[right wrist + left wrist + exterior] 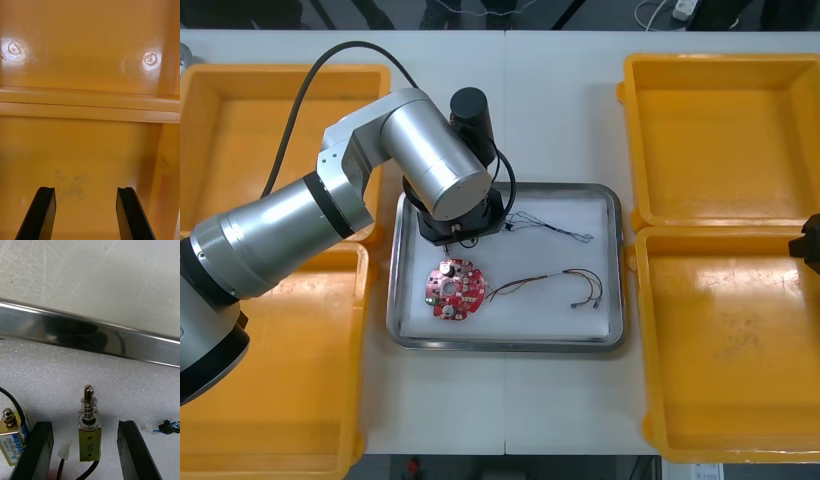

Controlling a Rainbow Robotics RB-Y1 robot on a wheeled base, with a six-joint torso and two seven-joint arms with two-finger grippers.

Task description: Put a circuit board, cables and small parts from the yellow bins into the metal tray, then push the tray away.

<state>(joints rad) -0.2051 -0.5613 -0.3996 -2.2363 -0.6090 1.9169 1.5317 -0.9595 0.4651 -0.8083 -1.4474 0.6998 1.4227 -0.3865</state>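
Your left gripper [83, 423] is lowered into the far-left part of the metal tray [615, 262]. Its fingers are released and straddling a small metal part [89, 431] on the white lining. The part's long axis is running along the fingers, pin pointing toward the rim. The circuit board [453, 289] and cables [565, 281] are lying in the tray. Your right gripper [85, 189] is idling, fingers spread, over the near-right yellow bin [725, 350].

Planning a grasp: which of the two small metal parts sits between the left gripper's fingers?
The spring-topped part, loose between the open left gripper's fingers in the tray; the blue-labelled one lies outside them. Right gripper waits over a bin.
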